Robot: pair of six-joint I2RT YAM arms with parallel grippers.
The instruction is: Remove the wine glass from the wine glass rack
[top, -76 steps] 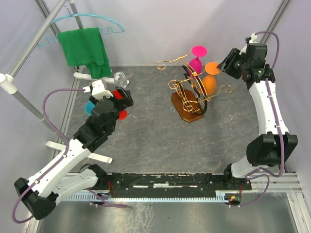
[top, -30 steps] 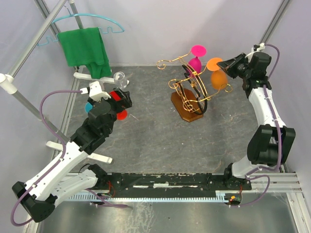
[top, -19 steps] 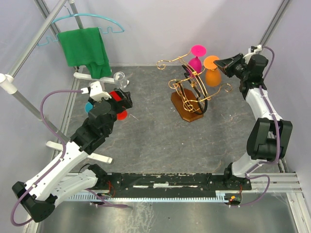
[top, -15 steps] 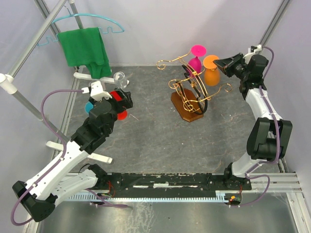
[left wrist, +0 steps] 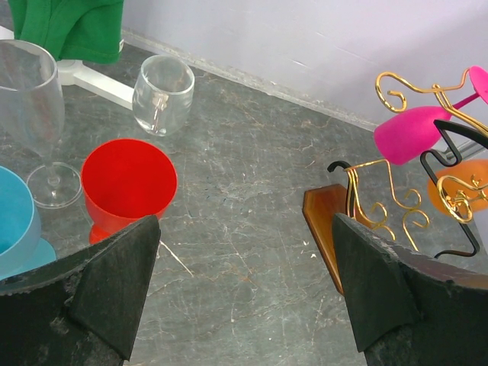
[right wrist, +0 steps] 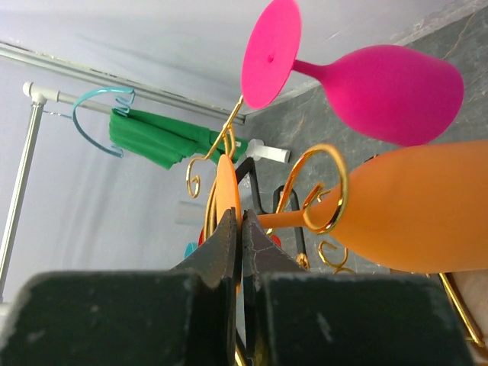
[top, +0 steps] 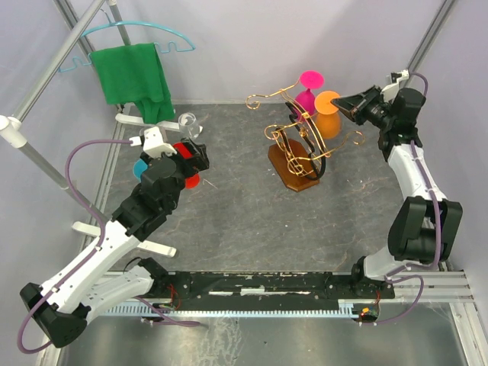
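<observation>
Far-left corner of the table (top: 252,221): turquoise hanger (top: 152,25) on a rail, green cloth (top: 133,72) draped over it. Just in front, near the left edge: a clear stemmed glass (left wrist: 30,91) standing upright, a clear stemless glass (left wrist: 162,95) beside it, a blue glass (left wrist: 15,217) and a red glass (left wrist: 130,183) close together.

Left fingers (left wrist: 110,293): spread as wide as they go, gripping nothing, hovering above the red and blue glasses and touching neither.

Middle of the table, toward the far edge: wine glass rack (top: 292,175), upright on its oval wooden base, gold wire arms curling out to both sides of the dark centre piece. On its far side a pink wine glass (top: 309,95), foot uppermost, bowl hanging below, stem caught in the wire.

Just right of the pink one: orange wine glass (top: 329,118), likewise foot up and bowl down, at the rack's right-hand arm. Seen from the right wrist, stem crossing a gold scroll; cannot tell whether resting on it or only passing behind.

Right fingers (right wrist: 223,255): pinched shut on the rim of the orange foot, reaching in from the far-right corner, well above the table.
</observation>
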